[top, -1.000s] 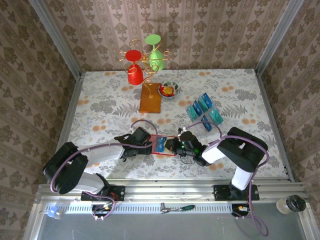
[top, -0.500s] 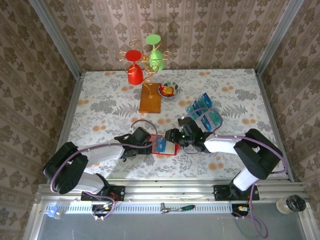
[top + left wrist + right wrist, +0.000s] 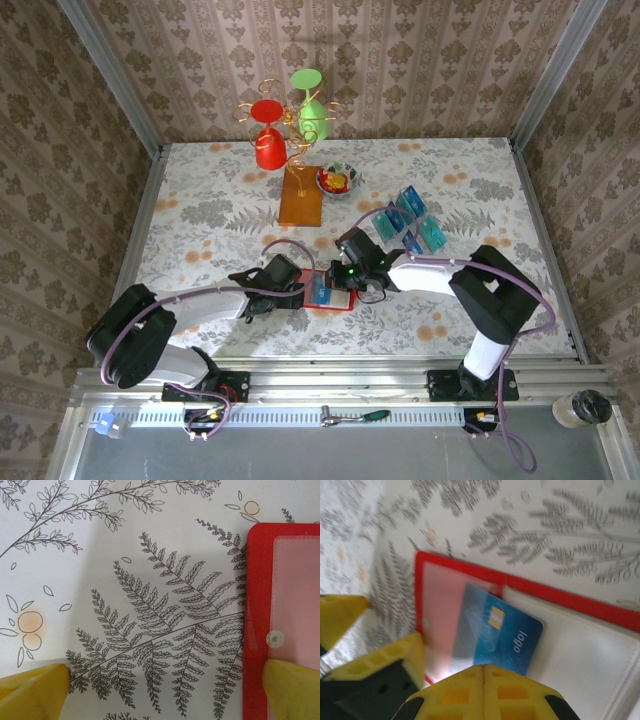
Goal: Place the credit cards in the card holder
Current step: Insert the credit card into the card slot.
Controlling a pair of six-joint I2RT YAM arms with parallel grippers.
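The red card holder lies open near the table's front, and its red edge also shows in the left wrist view. My left gripper is open wide, and its right fingertip rests on the holder's clear pocket. One teal-blue credit card sits partly under that pocket; it also shows from above. My right gripper is shut with nothing between its fingers. Its tips sit at the card's near edge, over the holder's right half. More credit cards stand in a clear rack.
An orange stand base carries a gold wire tree with a red cup and a green cup. A small bowl sits beside it. Patterned walls enclose the table on three sides.
My right gripper has moved only slightly, over the holder's right half, and is shut as before. The left gripper has stayed on the holder's left edge.
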